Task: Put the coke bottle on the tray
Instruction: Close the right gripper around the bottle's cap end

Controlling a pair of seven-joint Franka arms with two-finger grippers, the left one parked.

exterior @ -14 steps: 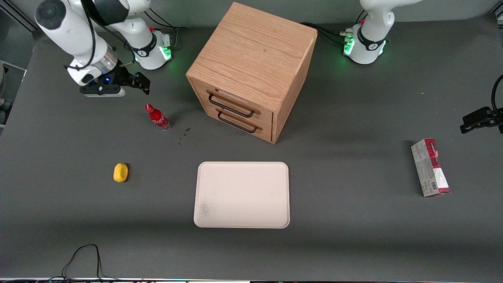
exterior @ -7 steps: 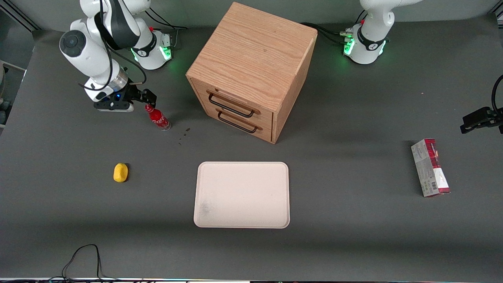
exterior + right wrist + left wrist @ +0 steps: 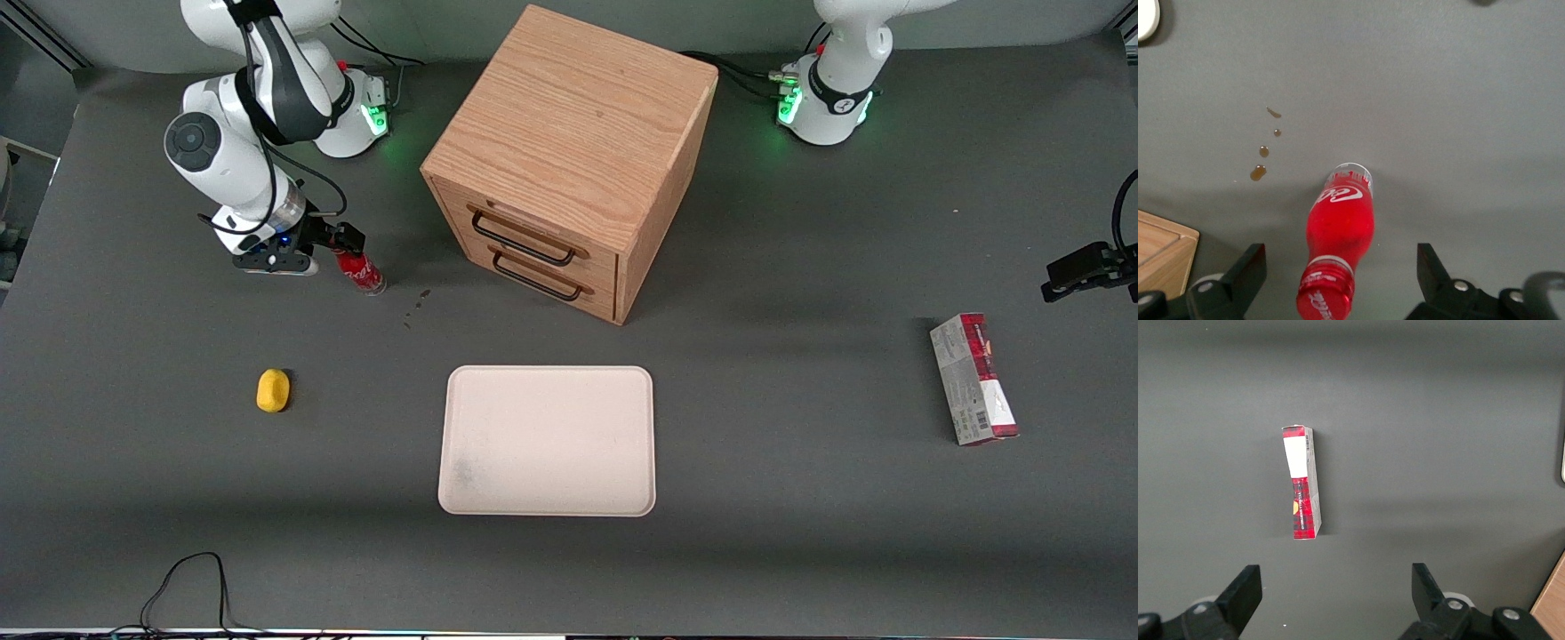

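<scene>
The right arm's black two-finger gripper (image 3: 342, 242) hangs low over the dark grey desk (image 3: 800, 533), right at the top of the small red coke bottle with the red cap and white script logo (image 3: 361, 270). From the wrist camera the fingers (image 3: 1245, 273) are spread wide, one on each side of the bottle (image 3: 1337, 250), with clear gaps to the red plastic, so nothing is gripped. The bottle stands upright on its clear base on the desk, toward the working arm's end. Small brown droplets (image 3: 1263, 152) spot the desk just beside it. Whether a finger brushes the cap in the front view is hard to call; it looks apart.

The flat pale cream-pink rectangular tray with rounded corners (image 3: 547, 440) lies nearer the front camera, well apart from the bottle. The oak-coloured wooden two-drawer cabinet with black wire handles (image 3: 569, 160) stands near the bottle, farther from the camera than the tray. A small yellow rounded lump (image 3: 273, 390) sits on the desk nearer the camera than the bottle. The red-and-grey rectangular carton (image 3: 973, 379) lies toward the parked arm's end.
</scene>
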